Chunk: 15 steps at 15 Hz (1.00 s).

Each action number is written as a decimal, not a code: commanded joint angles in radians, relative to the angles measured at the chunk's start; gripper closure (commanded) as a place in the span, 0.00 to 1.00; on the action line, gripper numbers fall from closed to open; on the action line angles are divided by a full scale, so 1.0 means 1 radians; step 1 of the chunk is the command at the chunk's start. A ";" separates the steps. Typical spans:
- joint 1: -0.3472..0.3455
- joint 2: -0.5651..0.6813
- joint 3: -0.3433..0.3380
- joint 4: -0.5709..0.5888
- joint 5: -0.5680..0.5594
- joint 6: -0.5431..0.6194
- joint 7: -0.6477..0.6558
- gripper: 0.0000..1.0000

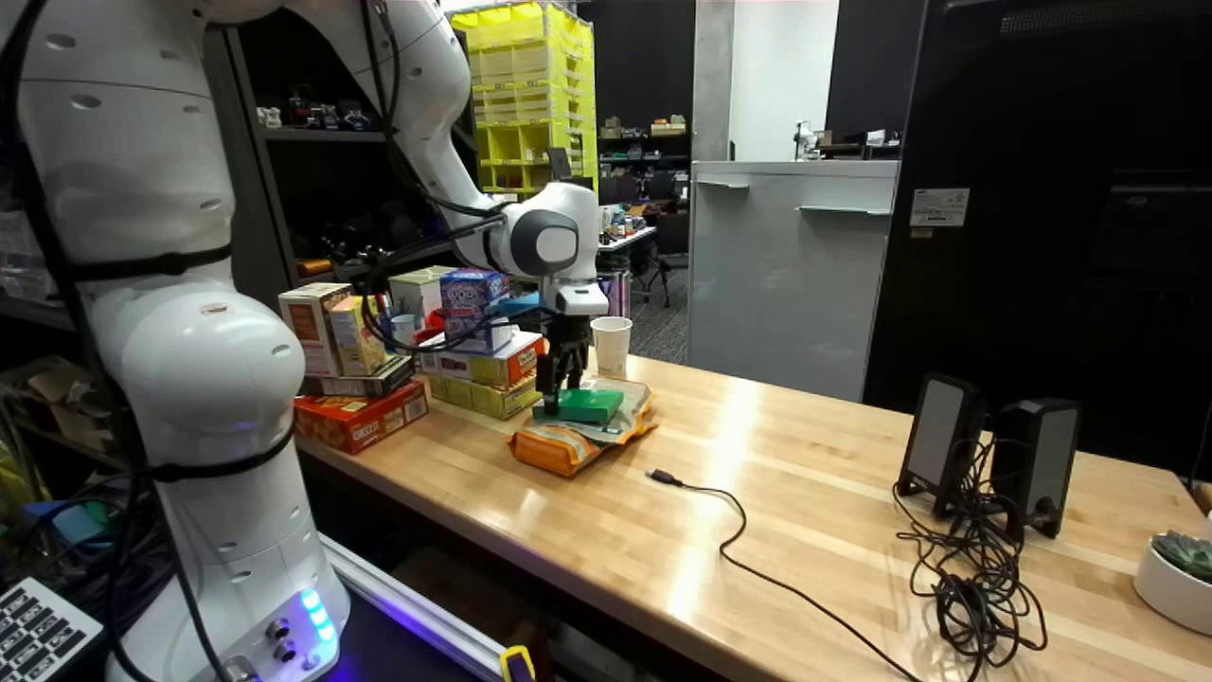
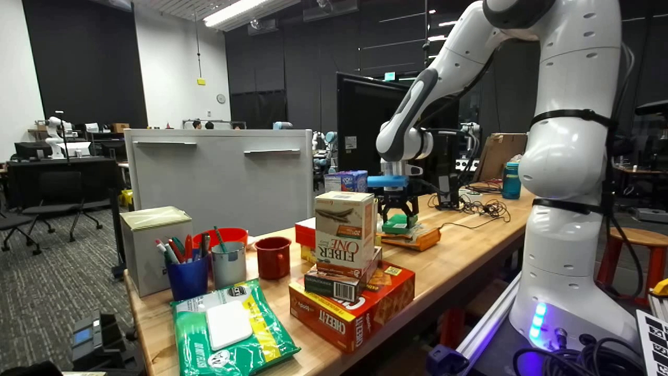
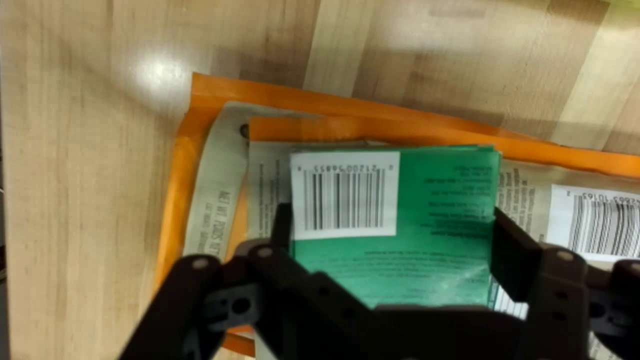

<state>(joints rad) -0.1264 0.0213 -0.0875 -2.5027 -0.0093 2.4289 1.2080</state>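
A flat green box (image 3: 445, 200) with a white barcode label lies between the two black fingers of my gripper (image 3: 392, 225). The finger pads (image 3: 515, 255) press against its opposite sides, so the grip is shut on it. In both exterior views the gripper (image 1: 564, 381) points down, and the green box (image 2: 397, 223) is on top of an orange and beige bag (image 1: 554, 449). Whether a small gap separates box and bag, I cannot tell. Black gripper parts hide the near edge of the box in the wrist view.
Stacked food boxes (image 1: 483, 379) and a red cracker box (image 1: 365, 417) stand beside the bag. Behind the gripper is a white paper cup (image 1: 612, 343). A black cable (image 1: 734, 540) and speakers (image 1: 937, 436) lie farther along the table. Mugs and a pen cup (image 2: 188, 282) occupy one end.
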 commanded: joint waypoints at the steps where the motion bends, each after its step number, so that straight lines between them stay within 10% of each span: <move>1: 0.007 -0.085 -0.011 -0.051 -0.006 -0.005 0.006 0.37; 15: -0.035 -0.327 -0.083 -0.080 0.323 -0.103 -0.293 0.37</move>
<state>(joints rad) -0.1493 -0.2161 -0.1526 -2.5530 0.2468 2.3781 1.0013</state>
